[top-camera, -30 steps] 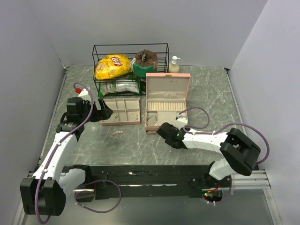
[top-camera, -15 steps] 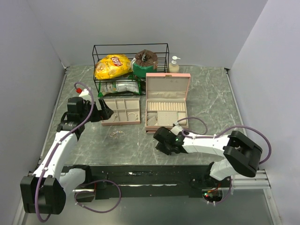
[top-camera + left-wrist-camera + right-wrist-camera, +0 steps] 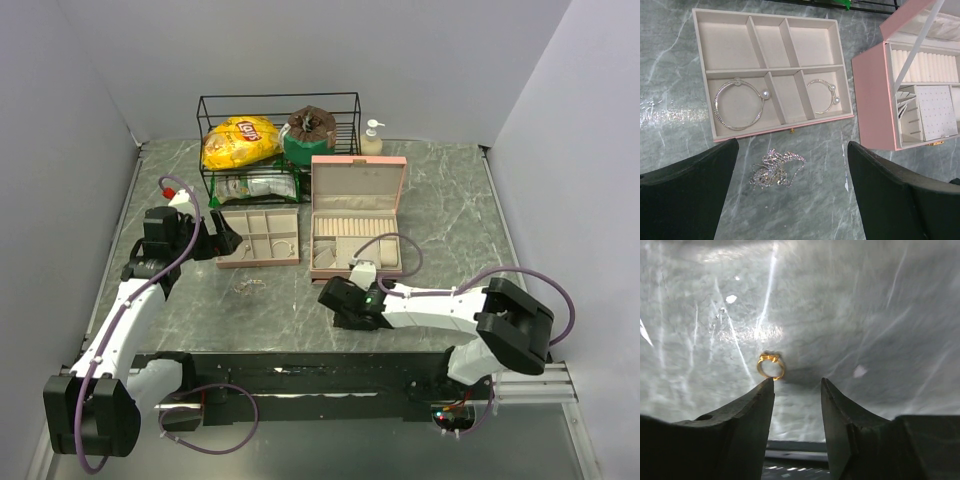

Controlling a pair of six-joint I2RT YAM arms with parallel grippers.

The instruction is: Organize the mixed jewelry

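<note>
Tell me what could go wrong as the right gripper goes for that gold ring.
1. The ring sits off-centre, just ahead of one finger of the open right gripper; closing could flick it away.
2. The chains before the open left gripper are tangled; lifting one could drag the rest.

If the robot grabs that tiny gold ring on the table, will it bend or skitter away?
Probably it won't bend: the gold ring looks like solid metal. It's thin and seems to lie flat on the smooth, shiny table, so it may slide from the right hand. Likely very light.
</note>
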